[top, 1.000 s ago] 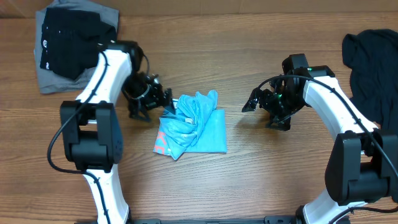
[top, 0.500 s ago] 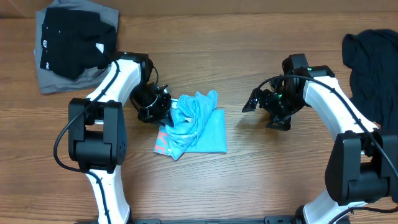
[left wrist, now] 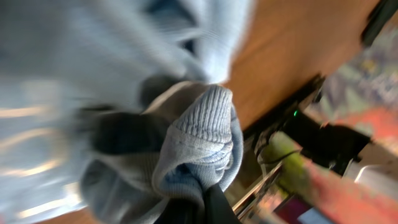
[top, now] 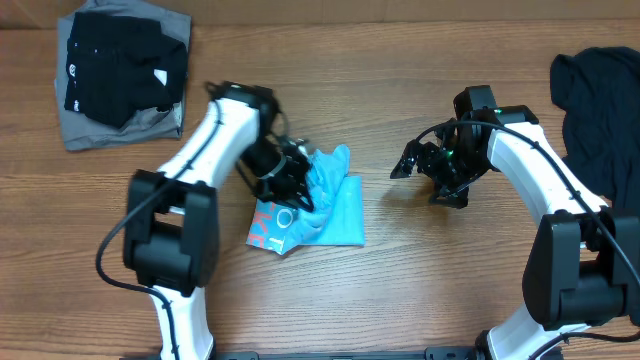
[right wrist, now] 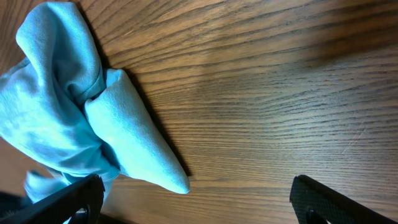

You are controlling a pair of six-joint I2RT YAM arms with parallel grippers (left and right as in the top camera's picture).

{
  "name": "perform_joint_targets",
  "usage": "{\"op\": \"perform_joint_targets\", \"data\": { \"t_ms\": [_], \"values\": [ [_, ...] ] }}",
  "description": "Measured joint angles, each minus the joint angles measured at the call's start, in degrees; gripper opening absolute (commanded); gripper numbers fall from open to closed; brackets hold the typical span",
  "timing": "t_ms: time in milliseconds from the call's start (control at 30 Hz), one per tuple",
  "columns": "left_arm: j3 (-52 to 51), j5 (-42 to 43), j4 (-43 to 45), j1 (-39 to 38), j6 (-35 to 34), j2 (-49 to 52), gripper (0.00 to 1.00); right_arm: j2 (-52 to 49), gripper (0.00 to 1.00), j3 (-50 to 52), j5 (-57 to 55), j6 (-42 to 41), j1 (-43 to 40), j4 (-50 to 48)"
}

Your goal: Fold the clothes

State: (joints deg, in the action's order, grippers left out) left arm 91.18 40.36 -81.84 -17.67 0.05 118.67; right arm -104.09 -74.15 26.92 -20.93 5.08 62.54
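The light-blue T-shirt (top: 335, 210) lies bunched in the middle of the table, with pink-red lettering showing at its lower left corner. My left gripper (top: 296, 190) sits on the shirt's left part, shut on a ribbed fold of the fabric (left wrist: 202, 134), which fills the blurred left wrist view. To the right of the shirt my right gripper (top: 405, 168) hovers open, apart from it. Its two fingertips (right wrist: 68, 199) stand wide over bare wood, and a corner of the T-shirt (right wrist: 134, 146) points between them.
A folded black garment on a grey one (top: 120, 70) lies at the back left corner. A loose black garment (top: 600, 100) is heaped at the right edge. Bare wooden table (top: 420, 270) stretches in front of the shirt.
My left gripper has moved right from beside the shirt onto it and shut on the fabric. The shirt's left side is opened out flatter, showing more lettering. The right arm has stayed still.
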Motion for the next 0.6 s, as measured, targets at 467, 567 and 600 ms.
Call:
{"op": "perform_joint_targets", "data": {
  "t_ms": [467,567,600],
  "values": [
    [0.3,0.6,0.7,-11.1,-0.6,0.0,0.58,0.0,1.00,0.0,-0.1,-0.1,-1.6,-0.3],
    [3.0,-0.6,-2.5,-9.3,-1.0,0.0,0.59,0.0,1.00,-0.5,-0.1,0.0,-3.8,1.5],
    [4.7,-1.6,-3.7,-8.4,-1.2,0.0,0.60,0.0,1.00,-0.9,-0.1,0.0,-4.7,2.1]
  ]
}}
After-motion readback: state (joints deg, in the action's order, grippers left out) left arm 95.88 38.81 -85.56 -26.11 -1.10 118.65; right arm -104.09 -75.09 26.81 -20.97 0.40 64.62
